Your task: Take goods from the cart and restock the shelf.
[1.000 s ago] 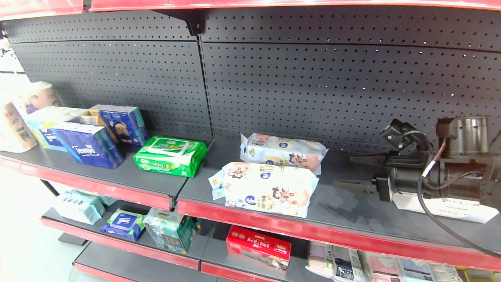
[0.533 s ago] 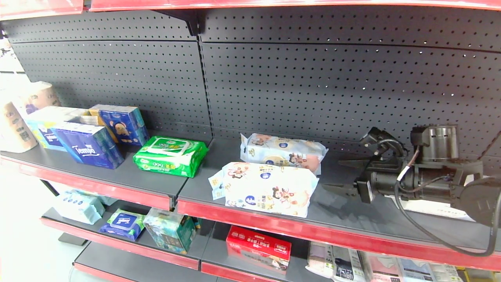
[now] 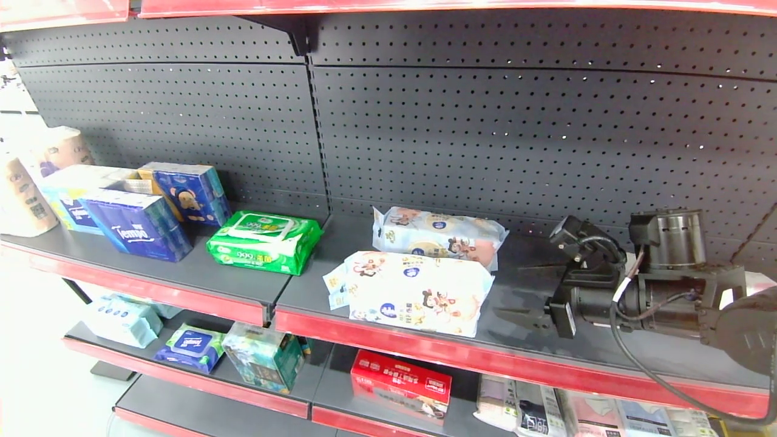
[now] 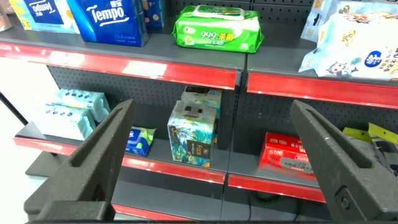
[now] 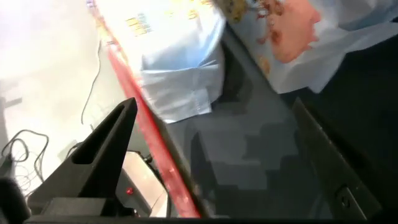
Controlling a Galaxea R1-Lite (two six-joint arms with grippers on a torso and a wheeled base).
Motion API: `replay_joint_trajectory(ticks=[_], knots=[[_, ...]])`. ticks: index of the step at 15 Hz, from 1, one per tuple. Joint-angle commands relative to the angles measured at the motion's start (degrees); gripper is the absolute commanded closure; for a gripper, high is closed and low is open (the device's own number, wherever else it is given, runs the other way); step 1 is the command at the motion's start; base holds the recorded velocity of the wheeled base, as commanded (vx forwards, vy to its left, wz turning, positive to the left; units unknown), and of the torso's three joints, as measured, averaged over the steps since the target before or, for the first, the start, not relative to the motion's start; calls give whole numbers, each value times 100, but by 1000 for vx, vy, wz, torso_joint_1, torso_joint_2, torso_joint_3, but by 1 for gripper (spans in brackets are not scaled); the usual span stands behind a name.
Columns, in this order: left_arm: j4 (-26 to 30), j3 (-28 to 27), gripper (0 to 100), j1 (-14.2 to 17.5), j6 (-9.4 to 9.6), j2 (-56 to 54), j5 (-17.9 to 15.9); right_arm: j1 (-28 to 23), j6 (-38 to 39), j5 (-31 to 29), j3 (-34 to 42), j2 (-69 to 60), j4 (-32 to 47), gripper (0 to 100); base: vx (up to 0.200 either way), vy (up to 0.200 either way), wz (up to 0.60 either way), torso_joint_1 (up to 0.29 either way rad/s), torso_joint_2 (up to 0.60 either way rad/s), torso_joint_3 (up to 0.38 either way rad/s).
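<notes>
The middle shelf (image 3: 230,273) holds two cartoon-printed tissue packs, one at the front (image 3: 419,291) and one behind it (image 3: 437,233). My right gripper (image 3: 510,290) hovers open and empty just above the shelf deck, right of the front pack and close to the red front edge. In the right wrist view its fingers (image 5: 106,162) frame bare deck (image 5: 261,155), with the front pack (image 5: 180,68) beyond. A sliver of a white pack (image 3: 756,281) shows behind the right arm. My left gripper (image 4: 211,106) stands open and empty in front of the lower shelves.
A green wipes pack (image 3: 264,240) and blue tissue boxes (image 3: 136,221) stand on the shelf's left half. The lower shelf carries a teal box (image 4: 194,134), a red box (image 4: 286,152) and pale blue packs (image 4: 68,112). Bare deck lies between the cartoon packs and the right arm.
My right gripper, open throughout, has drifted left and toward the shelf's front edge, and the arm now hides most of the white pack. The goods have not moved.
</notes>
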Motion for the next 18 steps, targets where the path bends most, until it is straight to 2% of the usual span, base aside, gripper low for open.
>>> replay_joint_trajectory(ticks=[1,5,12,18], knots=[[0,0,0,4,-1,0,-1,155,24,5,65,-176,-3,0,0,0,0,0,0,0],[0,0,0,4,-1,0,-1,190,120,-48,-31,298,-425,0,0,0,0,0,0,0],[0,0,0,4,-1,0,-1,454,261,-127,-225,492,-584,0,0,0,0,0,0,0],[0,0,0,4,-1,0,8,691,384,-303,-163,887,-1295,0,0,0,0,0,0,0]])
